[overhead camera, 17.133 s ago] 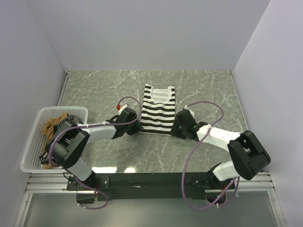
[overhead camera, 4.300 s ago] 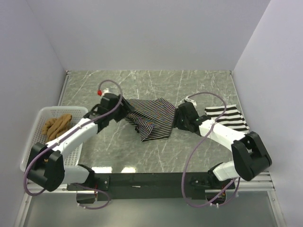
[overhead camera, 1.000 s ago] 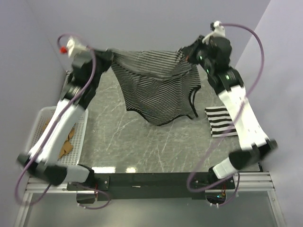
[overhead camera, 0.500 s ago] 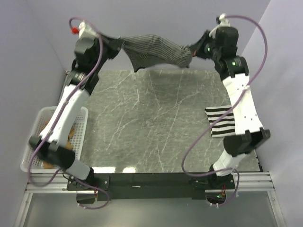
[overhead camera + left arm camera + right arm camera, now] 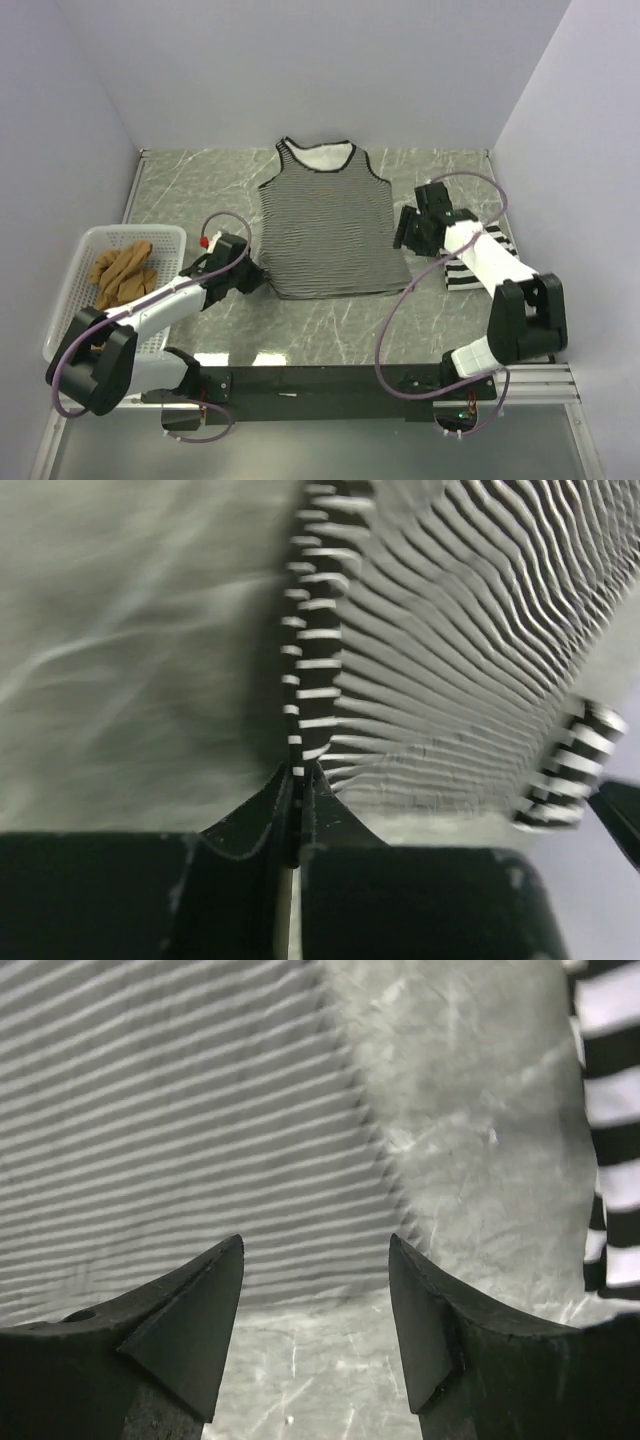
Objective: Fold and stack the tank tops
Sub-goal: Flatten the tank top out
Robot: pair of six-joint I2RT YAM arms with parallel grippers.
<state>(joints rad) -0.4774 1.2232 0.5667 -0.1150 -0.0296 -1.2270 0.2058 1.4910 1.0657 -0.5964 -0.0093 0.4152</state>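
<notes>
Presently, the left pincer is clenched on the thin-striped tank top. In my left wrist view its two dark fingers stand all but pressed together, and the corner of the hem runs into the slit at their tips. From overhead, I see this pincer low on the bench, at the near left corner of the garment.

The right pincer is released. Its fingers stand well apart with nothing between them. They hover over the near right edge of the same garment, with striped cloth under the left finger and bare marbled surface under the right. Overhead, I place this pincer just beside the garment's right side.

The thin-striped tank top lies spread flat at the middle of the bench. Its black-trimmed neck points toward the far wall and its hem toward the arm bases.

The wide-striped tank top lies folded on the right side of the bench, partly under the right arm. Its edge shows at the right of the right wrist view.

The tan-brown tank top sits crumpled in the white mesh basket at the left edge.
</notes>
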